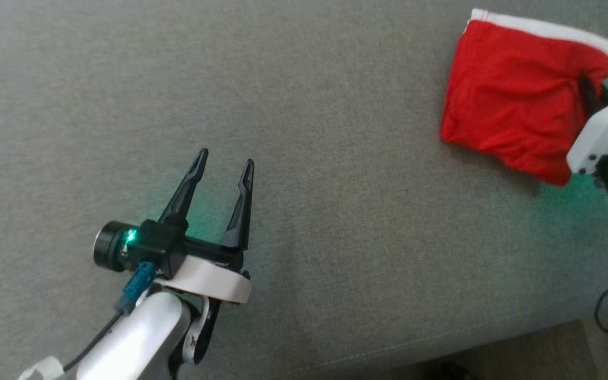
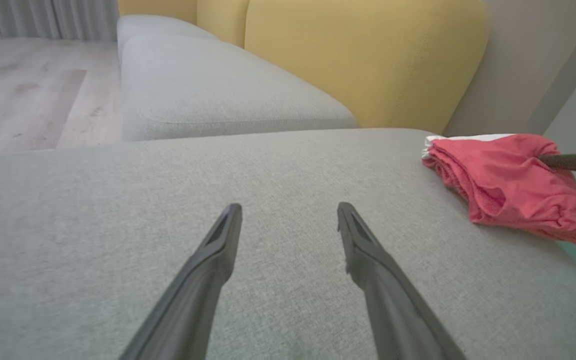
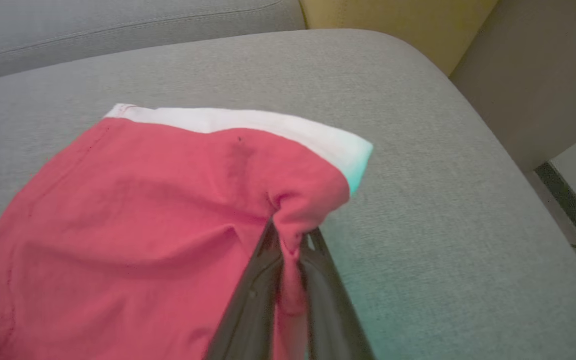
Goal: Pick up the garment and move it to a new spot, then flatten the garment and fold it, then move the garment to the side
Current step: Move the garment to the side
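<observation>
The garment (image 1: 515, 100) is red with a white band along one edge, folded into a small bundle at the far right of the grey sofa cushion (image 1: 309, 158). My right gripper (image 3: 290, 240) is shut on a pinch of the red cloth near the white band, and that edge puckers up around the fingers. Its white wrist housing (image 1: 602, 132) shows at the right border of the head view. My left gripper (image 1: 225, 161) hovers open over bare cushion far left of the garment (image 2: 513, 185), nothing between its fingers (image 2: 223, 230).
A yellow backrest (image 2: 368, 55) rises behind the cushion, with a second grey seat (image 2: 218, 95) beyond it. The cushion's front edge and the floor (image 1: 536, 353) lie at the lower right. Wooden floor (image 2: 23, 85) spreads past the sofa.
</observation>
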Robot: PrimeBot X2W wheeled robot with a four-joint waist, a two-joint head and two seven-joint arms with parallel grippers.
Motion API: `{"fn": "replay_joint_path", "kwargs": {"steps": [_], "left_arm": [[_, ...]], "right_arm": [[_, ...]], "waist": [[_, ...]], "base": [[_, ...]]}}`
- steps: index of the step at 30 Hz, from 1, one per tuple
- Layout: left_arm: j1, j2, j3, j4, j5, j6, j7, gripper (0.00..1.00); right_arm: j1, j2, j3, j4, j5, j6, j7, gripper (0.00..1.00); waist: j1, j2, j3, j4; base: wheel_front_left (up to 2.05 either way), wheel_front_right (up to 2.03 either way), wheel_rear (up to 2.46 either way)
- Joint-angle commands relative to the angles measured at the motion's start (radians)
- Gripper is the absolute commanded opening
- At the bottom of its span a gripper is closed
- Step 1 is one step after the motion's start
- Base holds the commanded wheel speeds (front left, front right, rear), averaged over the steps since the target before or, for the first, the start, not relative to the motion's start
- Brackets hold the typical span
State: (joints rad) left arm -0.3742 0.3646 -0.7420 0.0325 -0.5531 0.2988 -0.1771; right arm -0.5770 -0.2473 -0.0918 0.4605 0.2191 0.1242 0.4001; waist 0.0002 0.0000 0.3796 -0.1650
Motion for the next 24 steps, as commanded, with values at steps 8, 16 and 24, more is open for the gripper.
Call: {"fn": "replay_joint_path", "kwargs": {"steps": [8, 16, 24], "left_arm": [[-0.032, 0.036, 0.041, -0.043, 0.01, 0.02, 0.012, 1.0], [-0.021, 0.025, 0.044, -0.041, 0.003, 0.03, -0.007, 1.0], [-0.02, 0.02, 0.045, -0.033, -0.001, 0.032, -0.02, 1.0]], "right_arm": [[-0.151, -0.127, -0.008, 0.017, -0.058, 0.007, 0.017, 0.0], [-0.247, -0.26, -0.069, 0.097, -0.165, 0.007, 0.039, 0.0], [-0.276, -0.267, -0.099, 0.142, -0.257, 0.007, 0.021, 1.0]], "waist": [[-0.0002, 0.0, 0.085, 0.057], [-0.0002, 0.0, 0.126, 0.161], [-0.0002, 0.0, 0.125, 0.182]], "base": [[0.0, 0.0, 0.0], [0.0, 0.0, 0.0], [0.0, 0.0, 0.0]]}}
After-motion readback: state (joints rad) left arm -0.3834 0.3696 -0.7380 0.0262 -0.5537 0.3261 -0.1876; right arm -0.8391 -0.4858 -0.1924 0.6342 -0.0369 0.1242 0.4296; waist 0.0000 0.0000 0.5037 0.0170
